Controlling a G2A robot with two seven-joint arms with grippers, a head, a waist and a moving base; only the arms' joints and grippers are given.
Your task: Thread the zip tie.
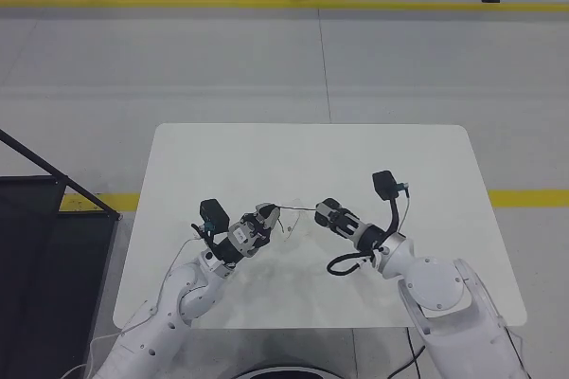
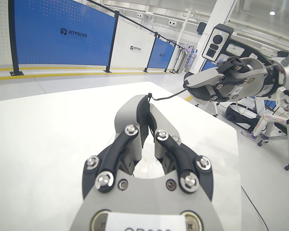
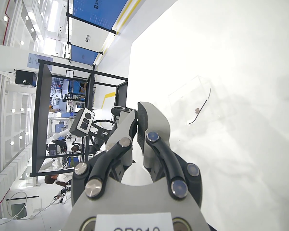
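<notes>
Closest to you, the left claw is pinched narrow on the head end of one black zip tie, its two ribbed black rubber pads pressed together with no gap at the tips. The fingers are pale grey metal shells on black curved links, fixed with round silver screws.

You have two claws and one tie strung between them. The right claw, of the same grey-and-black build, faces the left one just across a short gap and is closed tight on the far end of the strap.

The zip tie is thin and black. A small square head stands up just past the left claw's fingertips, and a slim strap runs from there in a shallow sag up to the right claw's tips. It hangs in the air above the table, touching only the two claws. From the top view it spans the space between the arms over the middle of the table, toward the robot's side.

The table is one smooth white slab with rounded corners and a matte surface.

On it, below the claws, you can see one piece of clear plastic with faint straight edges. One thin dark curved strip lies at it. You cannot tell whether that strip is a second tie.
</notes>
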